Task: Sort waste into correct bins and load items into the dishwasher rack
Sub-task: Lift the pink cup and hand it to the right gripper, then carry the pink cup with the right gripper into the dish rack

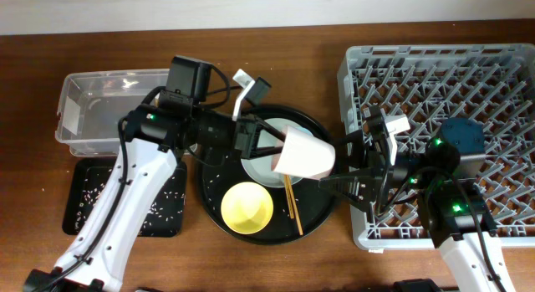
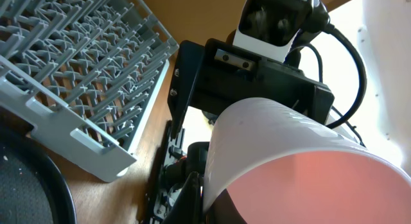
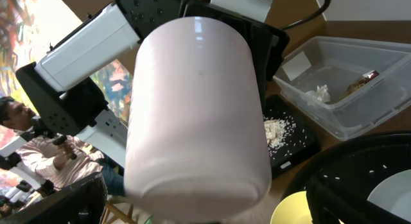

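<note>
pink cup [image 1: 305,153]: centre frame, tilted above round black tray [image 1: 322,210]
left gripper [image 1: 274,149]: clamped on cup
right gripper [image 1: 341,164]: fingers apart at cup's base

Left arm [image 1: 125,200] stretched toward the centre, claw [image 1: 280,150] clamped on the pink cup [image 1: 305,154] — right claw [image 1: 330,164] faced it, fingers spread wide.

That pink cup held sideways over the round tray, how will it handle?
The pink cup looks smooth and glossy, so it may slip when gripped. Its thin wall suggests it is light. Set down sideways, its round body would probably roll.
</note>
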You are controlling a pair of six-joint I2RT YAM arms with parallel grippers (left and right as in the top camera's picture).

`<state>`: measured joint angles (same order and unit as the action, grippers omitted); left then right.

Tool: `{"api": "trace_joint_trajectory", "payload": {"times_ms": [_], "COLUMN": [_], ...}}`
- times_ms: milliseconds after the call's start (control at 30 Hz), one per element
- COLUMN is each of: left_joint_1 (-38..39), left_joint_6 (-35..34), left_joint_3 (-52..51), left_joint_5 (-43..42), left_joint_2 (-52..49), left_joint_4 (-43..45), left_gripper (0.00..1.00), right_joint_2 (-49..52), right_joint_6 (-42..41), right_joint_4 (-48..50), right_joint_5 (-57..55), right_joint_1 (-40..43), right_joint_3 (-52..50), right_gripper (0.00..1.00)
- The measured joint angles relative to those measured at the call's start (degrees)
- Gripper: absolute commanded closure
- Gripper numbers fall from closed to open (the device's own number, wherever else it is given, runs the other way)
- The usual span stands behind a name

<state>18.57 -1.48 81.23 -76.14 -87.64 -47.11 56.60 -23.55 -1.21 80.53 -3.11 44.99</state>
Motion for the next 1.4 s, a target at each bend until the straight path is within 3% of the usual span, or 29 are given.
{"api": "trace_joint_trajectory", "payload": {"times_ms": [200, 467, 600, 733, 933, 1033, 1233, 1400], "left_joint_1": [1.2, 1.95, 2.05, 2.14, 1.99, 1.77, 1.68, 0.7], "left_joint_6": [0.02, 0.17, 0.2, 0.22, 0.48, 0.63, 0.48, 0.59], "left_joint_3": [-0.02, 0.0, 0.0, 0.0, 0.0, 0.0, 0.0, 0.0], "left_joint_5": [0.5, -0.42, -1.03, -1.49, -0.76, 0.37, 1.97, 5.53], "left_joint_2": [0.0, 0.0, 0.0, 0.0, 0.0, 0.0, 0.0, 0.0], "left_joint_4": [1.42, 2.8, 2.78, 2.78, 2.78, 2.73, 2.78, 2.82], "left_gripper": [1.0, 1.0, 1.0, 1.0, 0.99, 0.94, 0.73, 0.71], "right_joint_2": [0.0, 0.24, 0.37, 0.42, 1.64, 2.8, 5.14, 5.4], "right_joint_6": [-0.04, -3.63, -4.94, -5.4, -6.12, -6.05, -6.01, -6.01], "right_joint_4": [0.98, 12.59, 13.14, 13.22, 13.4, 13.66, 14.12, 14.88], "right_joint_5": [0.24, 0.17, -0.7, -1.2, -1.14, -0.85, -0.26, -0.52], "right_joint_1": [-0.04, -3.56, -4.02, -4.09, -4.11, -4.11, -4.39, -4.5], "right_joint_3": [0.0, 0.0, 0.0, 0.0, 0.0, 0.02, 0.02, 0.02], "right_gripper": [0.07, 0.18, 0.23, 0.37, 0.44, 0.46, 0.42, 0.42]}}
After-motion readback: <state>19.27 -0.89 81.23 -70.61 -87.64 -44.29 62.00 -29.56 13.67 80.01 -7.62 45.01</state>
